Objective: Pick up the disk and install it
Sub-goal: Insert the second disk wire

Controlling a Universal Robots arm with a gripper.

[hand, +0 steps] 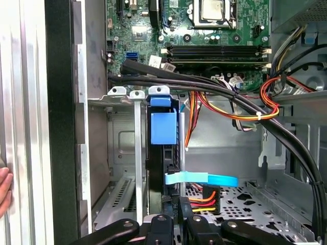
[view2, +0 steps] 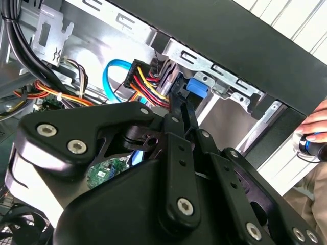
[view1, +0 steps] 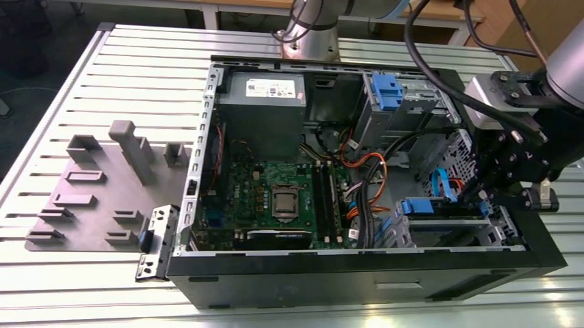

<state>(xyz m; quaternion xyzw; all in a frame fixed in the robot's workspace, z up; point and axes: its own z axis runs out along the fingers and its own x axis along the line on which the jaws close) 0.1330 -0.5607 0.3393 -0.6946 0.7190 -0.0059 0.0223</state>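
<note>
The disk point(hand: 162, 153) stands on edge in the drive cage point(hand: 122, 97), straight ahead of the gripper point(hand: 176, 217), whose jaws seem clenched on it.

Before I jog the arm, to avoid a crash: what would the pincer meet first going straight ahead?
Probably the disk standing in its bay; the pincer points along it. Depth is unclear.

A pale worktop point(view1: 137, 75) of long ribbed metal slats fills the scene under even, bright light. Beyond its far edge, dark floor point(view1: 37, 41) shows at the exterior view's left, and light wooden furniture point(view1: 497, 27) stands at the far right. A white table edge point(view1: 246, 8) runs along the back.
</note>
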